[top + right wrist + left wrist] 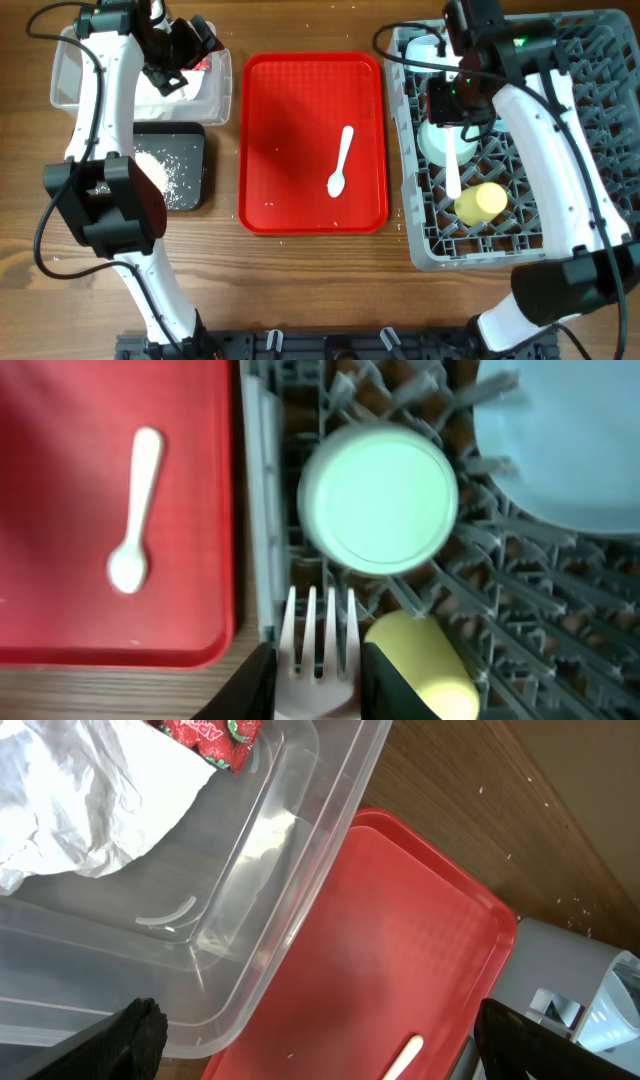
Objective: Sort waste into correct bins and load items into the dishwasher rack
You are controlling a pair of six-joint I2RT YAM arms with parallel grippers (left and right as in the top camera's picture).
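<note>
My left gripper (318, 1025) is open and empty above the right rim of the clear tub (280, 900); it also shows in the overhead view (188, 48). The crumpled white napkin (80, 800) and red wrapper (205, 738) lie in the tub. My right gripper (318, 678) is shut on the white fork (318, 640) and holds it over the grey rack (590, 110) near its left edge. In the rack lie an upturned pale green bowl (378, 498), a yellow cup (420, 665) and a pale blue plate (560, 440). The white spoon (340, 162) lies on the red tray (300, 120).
The black tray-bin (185, 150) with white crumbs sits in front of the clear tub (75, 75). A small light bowl (425, 50) sits at the rack's far left corner. The red tray lies between the bins and the rack. Crumbs dot the wooden table.
</note>
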